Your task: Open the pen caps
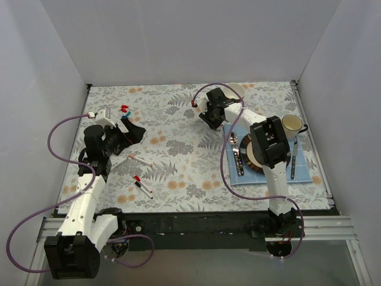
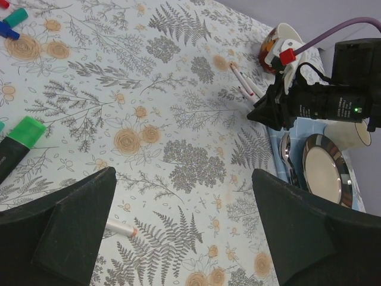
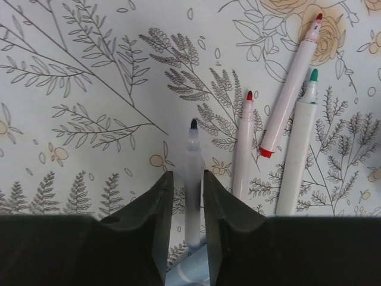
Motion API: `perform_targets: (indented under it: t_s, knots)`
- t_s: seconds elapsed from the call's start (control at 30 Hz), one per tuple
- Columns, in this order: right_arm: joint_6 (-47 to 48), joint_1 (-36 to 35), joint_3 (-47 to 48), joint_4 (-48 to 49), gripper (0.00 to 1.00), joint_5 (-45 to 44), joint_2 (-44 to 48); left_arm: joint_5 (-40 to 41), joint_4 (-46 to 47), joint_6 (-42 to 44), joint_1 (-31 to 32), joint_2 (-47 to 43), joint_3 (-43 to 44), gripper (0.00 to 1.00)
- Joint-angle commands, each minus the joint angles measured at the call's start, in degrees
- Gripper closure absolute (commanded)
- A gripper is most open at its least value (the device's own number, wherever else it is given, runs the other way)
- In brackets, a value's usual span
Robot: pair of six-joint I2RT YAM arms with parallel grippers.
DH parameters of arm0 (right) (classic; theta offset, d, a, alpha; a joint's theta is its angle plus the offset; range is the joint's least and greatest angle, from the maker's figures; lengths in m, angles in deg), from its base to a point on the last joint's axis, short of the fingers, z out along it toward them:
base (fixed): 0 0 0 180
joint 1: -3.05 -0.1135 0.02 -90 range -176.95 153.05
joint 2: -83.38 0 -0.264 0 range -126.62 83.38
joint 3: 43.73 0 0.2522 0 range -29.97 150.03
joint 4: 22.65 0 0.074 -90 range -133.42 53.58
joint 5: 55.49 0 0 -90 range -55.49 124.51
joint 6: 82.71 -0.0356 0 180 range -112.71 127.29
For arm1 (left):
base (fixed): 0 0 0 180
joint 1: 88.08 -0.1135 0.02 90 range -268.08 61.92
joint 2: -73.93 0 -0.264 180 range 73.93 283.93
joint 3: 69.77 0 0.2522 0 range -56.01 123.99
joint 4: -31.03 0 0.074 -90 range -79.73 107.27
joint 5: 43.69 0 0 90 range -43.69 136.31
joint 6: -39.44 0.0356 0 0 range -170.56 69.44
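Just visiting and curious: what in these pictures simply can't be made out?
Right wrist view: dark-tipped pen, lower end visible between the right gripper's fingers; grip unclear.
Left wrist view: white pen, mostly behind the left gripper.
Top view: pen caps, too small to count.

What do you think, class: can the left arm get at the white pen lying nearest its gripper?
Probably yes. The left gripper is wide open, and the white pen lies alone on the tablecloth well below it, with nothing covering it.
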Motion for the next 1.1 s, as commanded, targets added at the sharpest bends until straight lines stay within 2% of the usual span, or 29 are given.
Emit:
perform_targets:
  t_s: [0.0, 0.17, 0.23, 0.33, 0.43, 0.5, 0.57, 0.67, 0.87, 1.0, 1.03, 1.07]
  knots:
    - [0.71, 0.26, 3.92, -0.99, 0.63, -5.83, -0.62, -0.62, -0.84, -0.94, 0.14, 1.16, -0.14, 0.02]
    - [0.62, 0.43, 4.1, -0.99, 0.55, -6.2, 1.31, -0.44, -0.22, -3.31, 0.14, 2.12, -1.1, 0.02]
    - [0.27, 0.52, 3.58, -1.78, 0.55, -5.06, 3.84, -0.97, 0.13, -3.49, 0.22, 2.48, -1.28, 0.02]
    - [-0.61, 0.52, -0.98, -1.69, 0.55, 1.26, 10.24, -1.41, 0.13, -3.93, 0.22, 3.79, -1.55, 0.02]
    - [-1.66, 0.52, -8.45, -0.21, 0.55, 10.83, 18.41, -2.11, -0.48, -4.98, 0.14, 5.64, -1.46, 0.02]
    - [-1.67, 0.43, -12.84, 1.37, 0.55, 20.23, 22.47, -1.68, -1.45, -5.34, 0.14, 6.52, -1.55, 0.02]
    - [-2.8, 0.43, -18.73, 2.7, 0.55, 26.81, 27.66, -1.24, -2.68, -5.86, 1.89, 7.13, -1.81, 0.02]
    - [-3.68, 0.52, -24.63, 5.51, 0.55, 32.37, 32.5, 0.08, -3.73, -7.01, 2.33, 7.49, -2.51, 0.02]
    - [-4.65, 0.43, -27.45, 7.54, 0.55, 35.81, 35.32, 6.66, -7.77, -12.97, 3.74, 8.89, -2.25, 0.02]
    - [-5.44, 0.43, -27.63, 7.62, 0.55, 37.66, 35.76, 13.08, -11.38, -18.41, 4.0, 11.25, -0.85, 0.07]
    - [-5.62, 0.52, -27.8, 7.8, 0.55, 37.93, 36.03, 14.66, -12.34, -19.56, 4.01, 12.4, -0.23, 0.16]
    - [-5.71, 0.52, -27.8, 7.89, 0.55, 38.36, 36.29, 16.76, -14.26, -20.53, 4.09, 13.37, 1.25, 0.19]
